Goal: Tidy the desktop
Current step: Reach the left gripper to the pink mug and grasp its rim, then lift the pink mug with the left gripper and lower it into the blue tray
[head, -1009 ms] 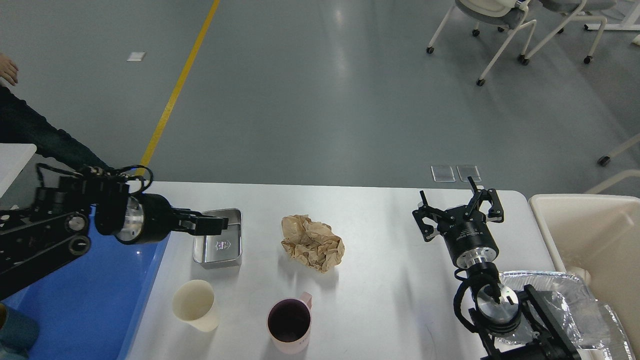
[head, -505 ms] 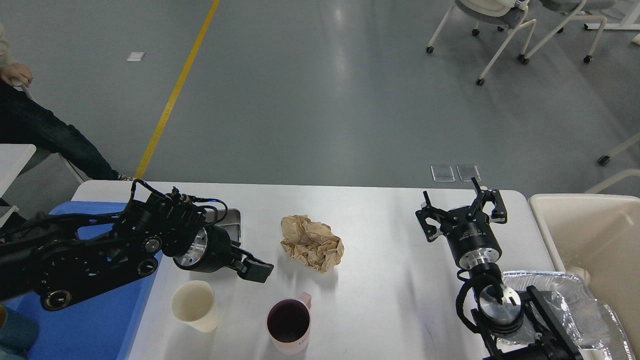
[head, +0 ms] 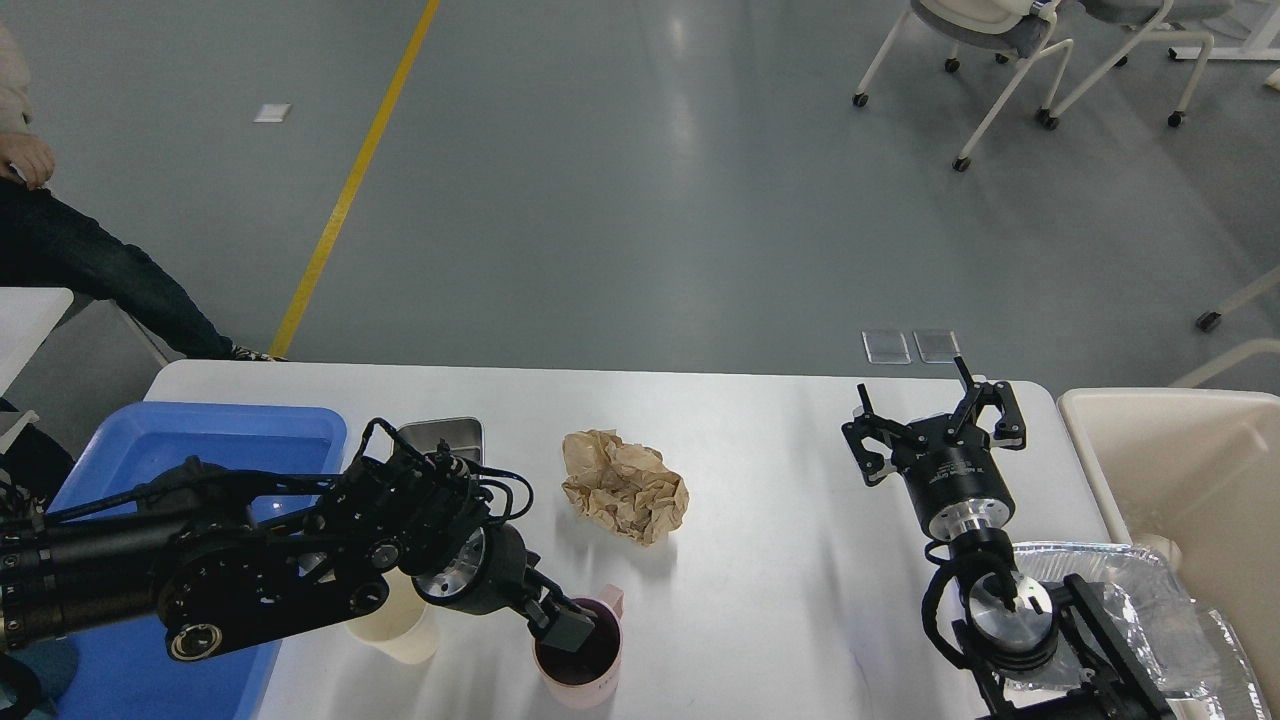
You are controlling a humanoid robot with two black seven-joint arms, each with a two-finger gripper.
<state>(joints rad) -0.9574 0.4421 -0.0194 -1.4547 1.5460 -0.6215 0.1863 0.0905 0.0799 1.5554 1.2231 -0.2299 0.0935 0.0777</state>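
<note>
The desktop [head: 780,470] is a wide white-grey tabletop. On it lie a crumpled brown paper bag [head: 625,485] in the middle, a pink mug [head: 592,668] at the front, a white paper cup [head: 400,635] and a metal tin [head: 447,436], the last two partly hidden by my left arm. My left gripper [head: 566,626] reaches down at the mug's far-left rim, with a dark finger over the mug's opening; its two fingers cannot be told apart. My right gripper [head: 932,422] is open and empty above the right part of the desktop.
A blue plastic tray [head: 215,440] stands at the left end. A beige bin [head: 1170,450] stands beside the right end. A crumpled foil tray [head: 1120,585] lies at the front right under my right arm. A person sits at the far left.
My left arm has swung from the metal tin, forward and right, down to the pink mug. The tin now shows less. My right gripper has drifted slightly right.
</note>
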